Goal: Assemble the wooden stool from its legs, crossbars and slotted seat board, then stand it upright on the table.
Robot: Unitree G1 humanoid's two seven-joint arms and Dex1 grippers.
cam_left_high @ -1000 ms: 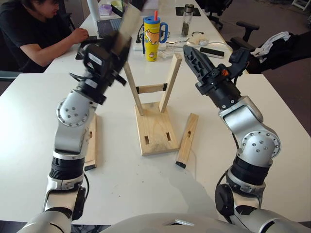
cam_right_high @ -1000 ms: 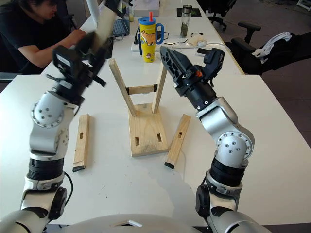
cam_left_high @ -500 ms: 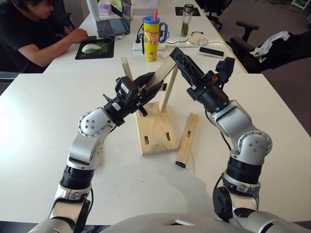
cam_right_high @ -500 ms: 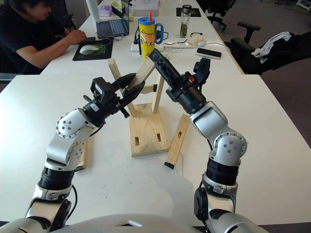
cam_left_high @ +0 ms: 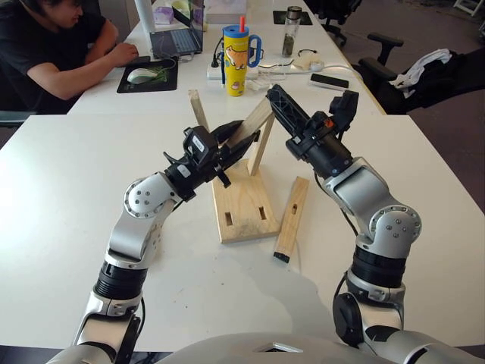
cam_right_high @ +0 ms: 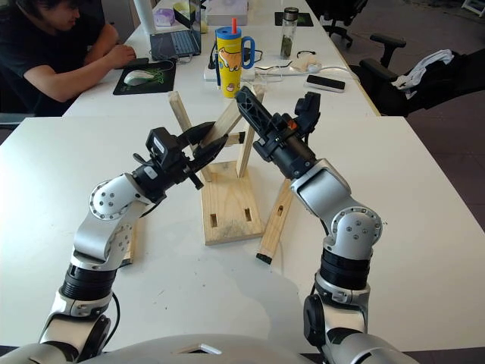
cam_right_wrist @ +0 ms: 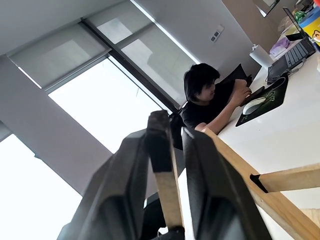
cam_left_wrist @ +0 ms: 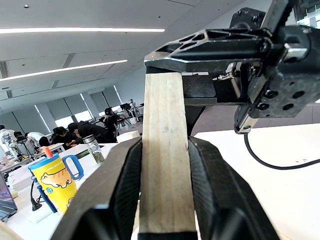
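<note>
The slotted seat board (cam_left_high: 242, 203) lies flat mid-table. Two legs (cam_left_high: 264, 145) stand in it, joined by a crossbar (cam_left_high: 236, 139). High above the board my left gripper (cam_left_high: 236, 138) is shut on the lower part of a loose wooden crossbar (cam_left_high: 255, 120) that slants up to the right. The upper end of that crossbar sits between the fingers of my right gripper (cam_left_high: 273, 91), which is shut on it. The wrist views show each gripper, left (cam_left_wrist: 166, 145) and right (cam_right_wrist: 167, 126), on the crossbar (cam_left_wrist: 163, 120). Another leg (cam_left_high: 292, 217) lies right of the board.
A further leg (cam_right_high: 131, 244) lies at the left, mostly behind my left arm. On the desk behind stand a yellow cup (cam_left_high: 236, 61), a bottle (cam_left_high: 289, 32) and a phone (cam_left_high: 330, 80). A person sits at the far left by a laptop.
My left arm swung the crossbar down from high on the left to near the tops of the standing legs. My right gripper came in from the right and shut on its upper end.
</note>
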